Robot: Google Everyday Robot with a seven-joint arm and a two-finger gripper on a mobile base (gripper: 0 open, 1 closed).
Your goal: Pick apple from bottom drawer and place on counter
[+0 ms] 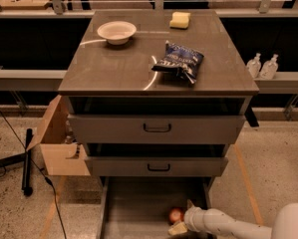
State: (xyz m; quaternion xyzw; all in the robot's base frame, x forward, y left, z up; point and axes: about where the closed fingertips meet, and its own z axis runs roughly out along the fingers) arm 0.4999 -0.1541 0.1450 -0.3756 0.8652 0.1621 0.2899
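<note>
The apple (176, 215) is small and red-orange and lies on the grey floor of the open bottom drawer (133, 208), toward its right side. My gripper (182, 218) is at the end of the white arm that reaches in from the lower right. It sits right at the apple, with one pale fingertip (178, 228) below the fruit and another just above it. The counter (118, 63) is the glossy grey-brown top of the cabinet, above the two shut upper drawers.
On the counter stand a white bowl (116, 32), a yellow sponge (180, 20) and a dark blue chip bag (179, 61). An open cardboard box (59, 143) sits left of the cabinet. Two bottles (261, 66) stand on a ledge at right.
</note>
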